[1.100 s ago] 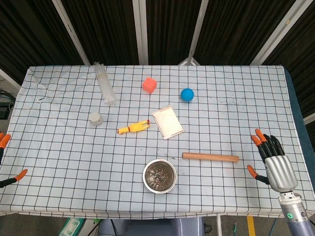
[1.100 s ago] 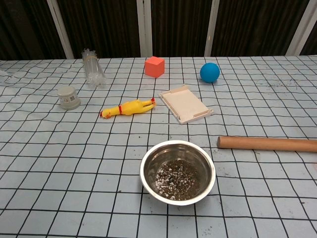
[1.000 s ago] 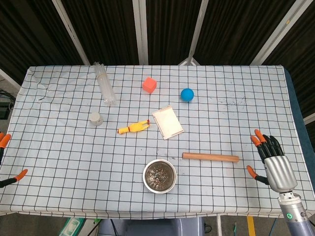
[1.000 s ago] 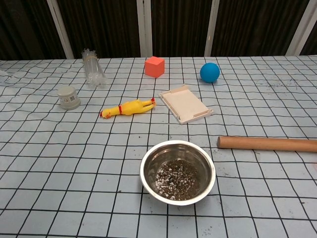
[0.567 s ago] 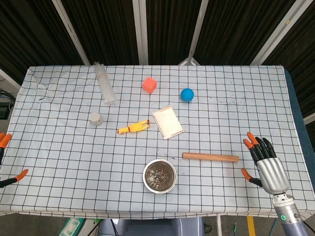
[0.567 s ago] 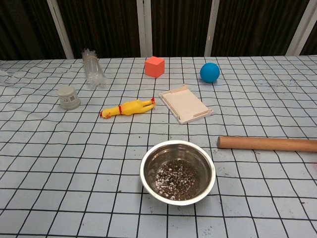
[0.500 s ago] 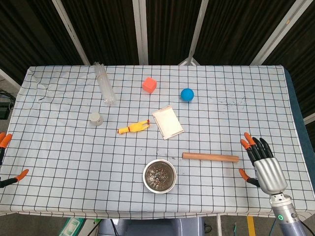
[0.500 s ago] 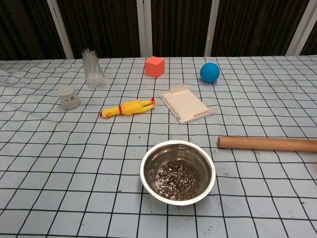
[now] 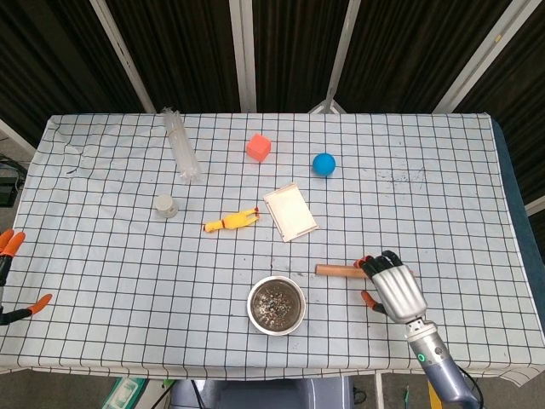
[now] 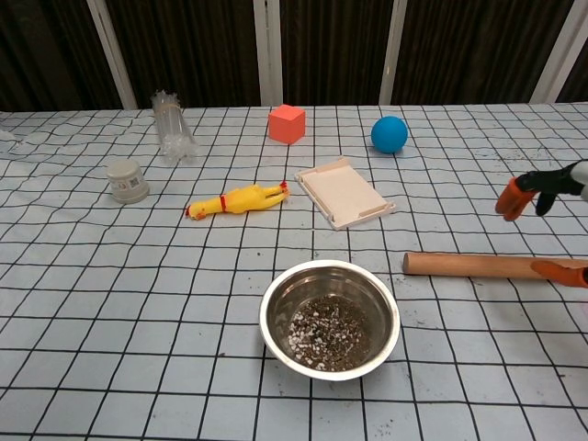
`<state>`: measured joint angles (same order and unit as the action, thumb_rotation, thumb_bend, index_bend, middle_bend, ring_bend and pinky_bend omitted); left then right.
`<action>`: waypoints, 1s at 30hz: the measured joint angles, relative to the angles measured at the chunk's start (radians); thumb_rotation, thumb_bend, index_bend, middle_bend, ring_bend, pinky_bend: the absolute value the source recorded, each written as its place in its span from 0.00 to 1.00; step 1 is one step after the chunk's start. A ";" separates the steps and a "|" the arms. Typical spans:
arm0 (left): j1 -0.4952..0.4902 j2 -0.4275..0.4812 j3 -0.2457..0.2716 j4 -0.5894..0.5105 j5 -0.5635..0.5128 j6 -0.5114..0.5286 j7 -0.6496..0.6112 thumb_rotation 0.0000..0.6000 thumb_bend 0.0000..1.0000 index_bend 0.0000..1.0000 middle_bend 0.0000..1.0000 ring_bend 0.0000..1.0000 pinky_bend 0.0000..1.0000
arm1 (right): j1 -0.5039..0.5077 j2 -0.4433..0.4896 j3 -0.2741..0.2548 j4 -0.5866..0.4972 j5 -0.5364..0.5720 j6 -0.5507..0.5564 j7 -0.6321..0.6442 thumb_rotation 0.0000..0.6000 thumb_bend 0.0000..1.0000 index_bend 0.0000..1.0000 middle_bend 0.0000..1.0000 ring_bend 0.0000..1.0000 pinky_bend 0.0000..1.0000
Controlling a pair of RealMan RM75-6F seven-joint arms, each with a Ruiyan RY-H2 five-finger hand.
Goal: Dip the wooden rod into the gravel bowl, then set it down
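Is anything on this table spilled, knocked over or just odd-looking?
Small dark specks lie scattered on the cloth around the gravel bowl, mostly toward the wooden rod, like spilled grit. The clear plastic tube lies on its side. Nothing else stands out.

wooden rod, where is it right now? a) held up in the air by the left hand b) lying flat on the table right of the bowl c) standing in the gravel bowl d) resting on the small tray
b: the wooden rod lies flat on the checked cloth to the right of the gravel bowl, with the right hand over its far end and not yet lifting it.
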<state>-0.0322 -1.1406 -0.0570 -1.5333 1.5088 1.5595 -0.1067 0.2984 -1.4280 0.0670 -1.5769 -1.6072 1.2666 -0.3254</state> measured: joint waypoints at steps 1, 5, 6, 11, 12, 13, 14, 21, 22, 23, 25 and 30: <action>-0.001 0.002 0.000 0.000 -0.001 -0.003 -0.004 1.00 0.05 0.00 0.00 0.00 0.00 | 0.012 -0.022 0.008 0.007 0.017 -0.020 -0.022 1.00 0.35 0.35 0.36 0.37 0.26; -0.004 0.008 -0.001 -0.001 -0.010 -0.016 -0.019 1.00 0.05 0.00 0.00 0.00 0.00 | 0.051 -0.089 0.035 0.037 0.073 -0.072 -0.075 1.00 0.35 0.35 0.37 0.37 0.26; -0.005 0.009 -0.001 -0.002 -0.011 -0.019 -0.023 1.00 0.05 0.00 0.00 0.00 0.00 | 0.059 -0.102 0.042 0.046 0.084 -0.081 -0.083 1.00 0.35 0.35 0.37 0.37 0.26; -0.010 0.015 0.000 -0.007 -0.015 -0.032 -0.033 1.00 0.05 0.00 0.00 0.00 0.00 | 0.102 -0.158 0.072 0.089 0.129 -0.117 -0.116 1.00 0.35 0.36 0.41 0.40 0.27; -0.010 0.016 0.001 -0.008 -0.015 -0.034 -0.034 1.00 0.05 0.00 0.00 0.00 0.00 | 0.108 -0.166 0.076 0.096 0.135 -0.122 -0.120 1.00 0.35 0.36 0.42 0.41 0.28; -0.011 0.017 0.001 -0.009 -0.015 -0.036 -0.036 1.00 0.05 0.00 0.00 0.00 0.00 | 0.115 -0.176 0.081 0.104 0.145 -0.128 -0.125 1.00 0.35 0.37 0.42 0.41 0.28; -0.012 0.018 0.001 -0.010 -0.016 -0.038 -0.038 1.00 0.05 0.00 0.00 0.00 0.00 | 0.121 -0.183 0.084 0.110 0.151 -0.132 -0.129 1.00 0.35 0.37 0.43 0.41 0.29; -0.016 0.026 0.002 -0.020 -0.025 -0.053 -0.049 1.00 0.05 0.00 0.00 0.00 0.00 | 0.148 -0.232 0.082 0.162 0.176 -0.154 -0.150 1.00 0.35 0.38 0.43 0.41 0.29; -0.016 0.027 0.003 -0.021 -0.025 -0.054 -0.049 1.00 0.05 0.00 0.00 0.00 0.00 | 0.152 -0.238 0.080 0.170 0.177 -0.155 -0.154 1.00 0.35 0.38 0.43 0.41 0.29; -0.016 0.027 0.003 -0.022 -0.026 -0.055 -0.050 1.00 0.05 0.00 0.00 0.00 0.00 | 0.155 -0.243 0.079 0.176 0.178 -0.155 -0.157 1.00 0.35 0.38 0.43 0.41 0.29; -0.017 0.028 0.003 -0.023 -0.027 -0.055 -0.052 1.00 0.05 0.00 0.00 0.00 0.00 | 0.161 -0.251 0.078 0.185 0.185 -0.156 -0.159 1.00 0.35 0.39 0.43 0.41 0.29; -0.017 0.030 0.002 -0.024 -0.030 -0.058 -0.057 1.00 0.05 0.00 0.00 0.00 0.00 | 0.171 -0.264 0.078 0.199 0.200 -0.158 -0.165 1.00 0.35 0.43 0.43 0.41 0.29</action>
<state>-0.0496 -1.1111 -0.0545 -1.5578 1.4791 1.5013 -0.1634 0.4694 -1.6923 0.1452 -1.3781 -1.4069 1.1087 -0.4904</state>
